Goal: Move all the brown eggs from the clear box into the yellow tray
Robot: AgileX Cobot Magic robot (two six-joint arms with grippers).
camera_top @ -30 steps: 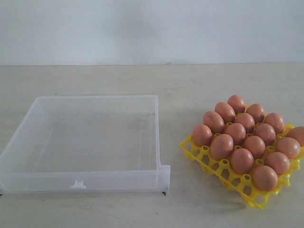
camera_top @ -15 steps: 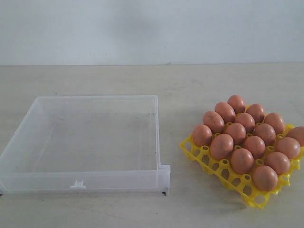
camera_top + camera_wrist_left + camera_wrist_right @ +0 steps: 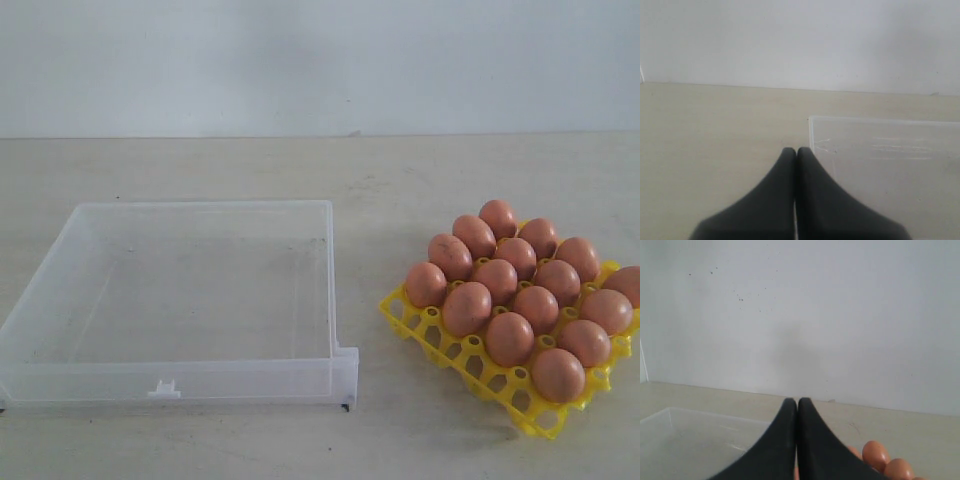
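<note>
- Eggs first: the brown eggs [image 3: 536, 307] sit packed in close diagonal rows on the yellow tray [image 3: 440, 335], each one upright in its own cup, neighbours touching or nearly so.
- Every egg in the exterior view is on that tray. The cups along its near edge show as open yellow lattice.
- The yellow tray rests on the table [image 3: 380, 170] at the right of the exterior view, turned at an angle. Its far right corner and one egg are cut by the picture's edge.
- The clear box [image 3: 180, 380] lies flat on the table at the left, well apart from the tray, with a strip of bare table between them. Its floor is bare, and its front lip with the small clip faces the camera.
- The left end effector [image 3: 796, 151] is clenched: its two dark fingers [image 3: 780, 195] press together along their length with nothing between them. The tips are up in the air, short of a corner of the clear box [image 3: 880, 150].
- The right end effector [image 3: 797, 401] is likewise clenched on nothing, with fingers [image 3: 815, 445] meeting tip to tip. Beyond them a part of the clear box [image 3: 690, 440] shows on one side and a few brown eggs [image 3: 876, 454] on the other.
</note>
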